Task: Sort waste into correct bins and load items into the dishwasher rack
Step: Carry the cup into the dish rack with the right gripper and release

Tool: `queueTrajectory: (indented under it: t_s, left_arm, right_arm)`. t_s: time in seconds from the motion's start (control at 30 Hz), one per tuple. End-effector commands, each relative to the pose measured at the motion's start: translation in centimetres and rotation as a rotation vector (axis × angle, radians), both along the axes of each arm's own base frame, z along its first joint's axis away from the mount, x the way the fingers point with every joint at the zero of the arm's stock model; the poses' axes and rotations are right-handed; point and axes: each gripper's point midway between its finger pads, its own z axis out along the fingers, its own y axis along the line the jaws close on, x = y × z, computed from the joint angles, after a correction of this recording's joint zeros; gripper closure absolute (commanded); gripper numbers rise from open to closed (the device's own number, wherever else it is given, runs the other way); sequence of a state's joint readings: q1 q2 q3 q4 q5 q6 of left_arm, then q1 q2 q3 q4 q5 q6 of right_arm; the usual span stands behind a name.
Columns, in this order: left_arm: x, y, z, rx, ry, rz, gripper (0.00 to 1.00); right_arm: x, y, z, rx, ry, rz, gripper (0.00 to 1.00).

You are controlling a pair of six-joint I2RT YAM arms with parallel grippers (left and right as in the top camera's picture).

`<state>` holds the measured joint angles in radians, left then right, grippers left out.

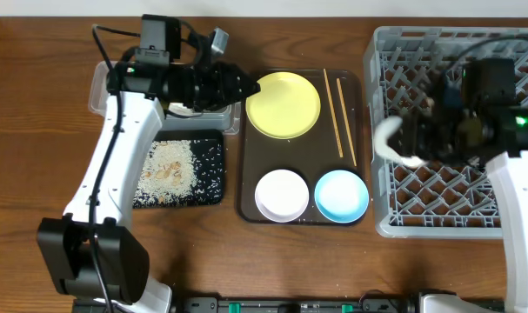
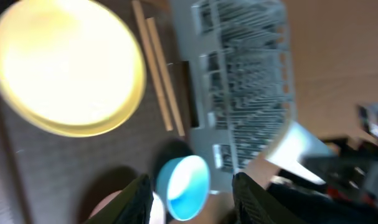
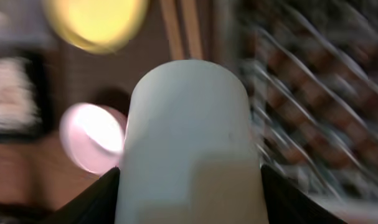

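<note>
My right gripper is shut on the small white cup, which lies sideways over the left part of the grey dishwasher rack. In the right wrist view the cup fills the space between the gripper's fingers. My left gripper is open and holds nothing, hovering by the yellow plate; it frames the light blue bowl below. Two chopsticks, a white bowl and the blue bowl lie on the brown tray. Rice sits in the black tray.
The clear tub stands at the back left, mostly hidden under my left arm. The dark brown serving tray lies between the black tray and the rack. Bare wooden table stretches to the left and along the front.
</note>
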<state>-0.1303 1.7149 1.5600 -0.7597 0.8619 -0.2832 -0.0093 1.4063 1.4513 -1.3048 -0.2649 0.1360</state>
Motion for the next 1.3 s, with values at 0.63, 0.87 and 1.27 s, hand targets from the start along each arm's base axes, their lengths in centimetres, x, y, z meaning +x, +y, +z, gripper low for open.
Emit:
queueTrajectory:
  t_s: [0.63,0.87,1.27]
  left_arm:
    - [-0.2,-0.1,-2.8,0.224,-0.006,0.035,0.55]
    - [-0.2,-0.1,-2.8,0.224,-0.006,0.035,0.55]
    - [-0.2,-0.1,-2.8,0.223,-0.006,0.034,0.55]
  right_arm:
    - [-1.3,-5.4,-6.8,-0.303,0.289,-0.079,0.52]
    - [-0.6,-5.4,-9.3,-0.305,0.361,-0.068,0.51]
    - [0.6,-4.0,-10.3,-0.228,0.348,-0.033,0.04]
